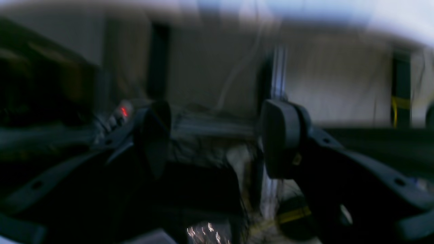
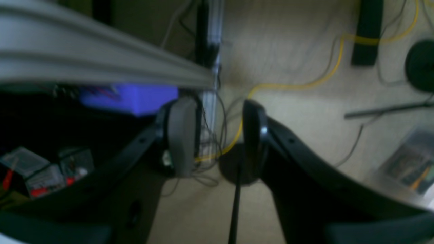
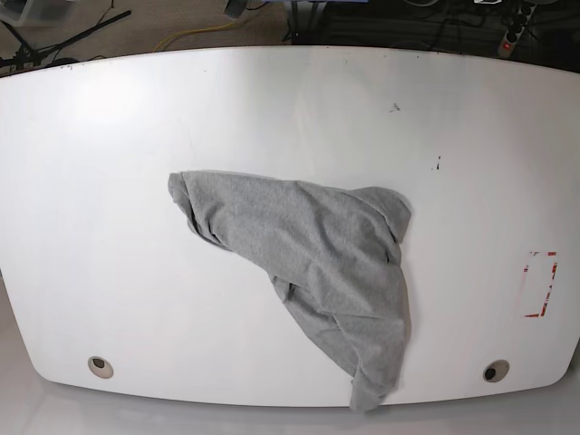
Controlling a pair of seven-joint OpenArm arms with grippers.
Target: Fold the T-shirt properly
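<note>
The heather-grey T-shirt lies crumpled in a rough triangle on the white table, from the middle left down to the front edge, where its tip hangs slightly over. No lettering or label shows. Neither arm appears in the base view. My left gripper is open and empty, facing blurred room background. My right gripper is open and empty, pointing at the floor beside the table frame. The shirt is not in either wrist view.
Red tape marks sit on the table's right side, and two round holes near the front edge. A yellow cable, a black stand base and boxes lie on the floor. An aluminium frame rail runs by the right gripper.
</note>
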